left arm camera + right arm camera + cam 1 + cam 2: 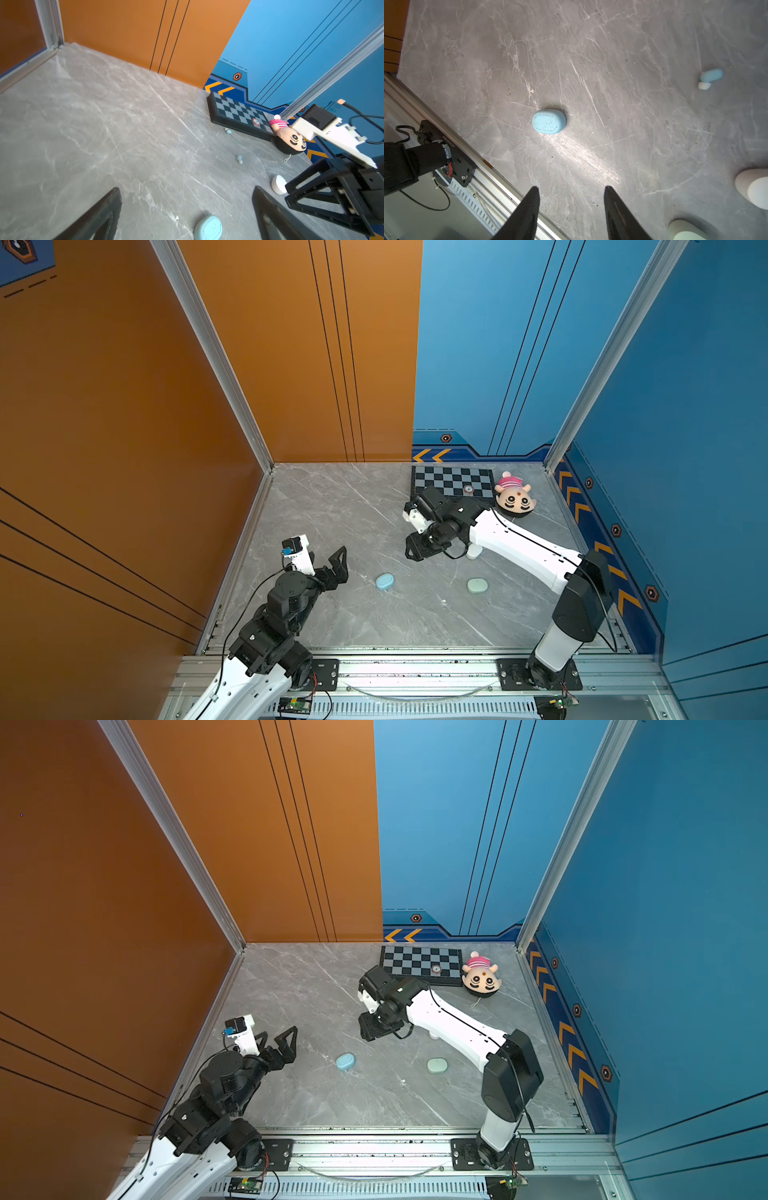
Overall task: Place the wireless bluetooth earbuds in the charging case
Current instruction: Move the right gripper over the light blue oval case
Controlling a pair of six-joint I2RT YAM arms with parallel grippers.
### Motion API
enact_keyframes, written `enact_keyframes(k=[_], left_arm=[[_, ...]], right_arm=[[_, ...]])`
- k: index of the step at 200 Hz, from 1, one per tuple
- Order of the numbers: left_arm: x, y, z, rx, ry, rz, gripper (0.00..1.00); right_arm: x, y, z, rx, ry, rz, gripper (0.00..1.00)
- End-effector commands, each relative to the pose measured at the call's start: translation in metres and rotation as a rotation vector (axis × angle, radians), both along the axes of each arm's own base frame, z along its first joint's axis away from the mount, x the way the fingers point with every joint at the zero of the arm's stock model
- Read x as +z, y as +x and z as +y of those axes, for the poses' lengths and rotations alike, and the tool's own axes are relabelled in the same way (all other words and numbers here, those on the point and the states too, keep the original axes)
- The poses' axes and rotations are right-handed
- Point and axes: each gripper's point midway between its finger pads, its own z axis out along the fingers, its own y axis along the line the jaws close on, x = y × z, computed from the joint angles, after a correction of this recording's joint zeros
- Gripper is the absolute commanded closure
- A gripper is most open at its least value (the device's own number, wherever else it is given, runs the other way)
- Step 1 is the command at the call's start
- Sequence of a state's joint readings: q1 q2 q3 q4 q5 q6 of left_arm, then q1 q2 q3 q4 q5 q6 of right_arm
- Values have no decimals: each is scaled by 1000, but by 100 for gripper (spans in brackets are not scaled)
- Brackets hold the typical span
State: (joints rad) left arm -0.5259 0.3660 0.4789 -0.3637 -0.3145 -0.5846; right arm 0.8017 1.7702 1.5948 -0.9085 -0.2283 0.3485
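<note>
Both my tools are empty. Reference point: the blue case [385, 581], shut, on the grey marble table [332, 497]. Left gripper [187, 190]: near the blue case, on its left, jaws spread full wide, nothing in them. Right gripper [571, 187]: hovering behind the blue case and to its right, jaws about half apart, nothing between them. Chessboard [453, 481]: well behind the blue case, at the back wall. Plush doll [514, 499]: just beside the board's right edge. Mint case [477, 585]: right of the blue case, well apart. White case [278, 185]: behind and right of the blue case, partly under my right arm. Two pale blue earbuds lie loose on the table: near earbud [239, 159] between the blue case and the board, far earbud [228, 131] further behind the blue case, just beside the board's front edge.
</note>
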Motion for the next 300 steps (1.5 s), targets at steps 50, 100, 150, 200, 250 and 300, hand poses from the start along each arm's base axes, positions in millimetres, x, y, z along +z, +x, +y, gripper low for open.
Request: enact_keyframes(k=[50, 100, 150, 200, 250, 300], left_arm=[[-36, -13, -1, -11, -45, 212, 2], [-46, -6, -3, -1, -45, 247, 2], [-58, -6, -14, -71, -24, 284, 2], [-29, -10, -15, -143, 38, 157, 2], [-2, -31, -7, -186, 71, 42, 2], [11, -58, 14, -151, 110, 20, 2]], right_arm=[[-43, 8, 36, -745, 77, 295, 44], [-55, 1, 45, -1123, 120, 382, 39], [-72, -11, 47, -1252, 109, 391, 36], [-11, 26, 82, -456, 134, 124, 39], [5, -7, 65, 423, 49, -20, 46], [-48, -27, 52, 1099, -262, -266, 38]])
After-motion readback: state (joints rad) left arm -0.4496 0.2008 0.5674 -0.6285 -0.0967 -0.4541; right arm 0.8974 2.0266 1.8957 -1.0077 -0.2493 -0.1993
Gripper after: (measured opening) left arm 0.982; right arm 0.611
